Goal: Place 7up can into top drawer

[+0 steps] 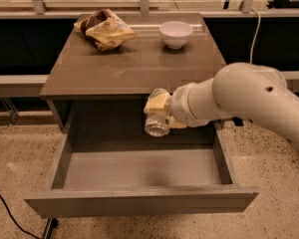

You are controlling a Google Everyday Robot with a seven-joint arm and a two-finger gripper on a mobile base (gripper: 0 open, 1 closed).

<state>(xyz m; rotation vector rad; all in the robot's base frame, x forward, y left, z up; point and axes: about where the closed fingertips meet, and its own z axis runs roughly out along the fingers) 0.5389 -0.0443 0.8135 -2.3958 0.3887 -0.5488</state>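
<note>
Nearest the camera is the plain grey front panel of the drawer, which stands pulled fully out from under the desk. Behind the panel lie its grey floor and low side walls; nothing rests on the floor. A dark cable curls over the speckled floor at the lower left, beside the drawer's left corner.

Above the rear half of the drawer, a little right of its middle, hangs my claw. Its yellowish fingers are clamped on the soda can. The can is tipped so that its shiny silver end faces the camera and slightly downward. It is held in the air, clear of the drawer floor and walls, just in front of and below the front edge of the desk. My white arm reaches in from the right, passing over the drawer's right wall.

Farther back is the brown top of the desk. At its rear left lies a crumpled yellow-brown snack bag. At its rear centre-right stands a white round bowl, upright and well apart from the bag. Beyond the desk runs a pale rail with metal posts.
</note>
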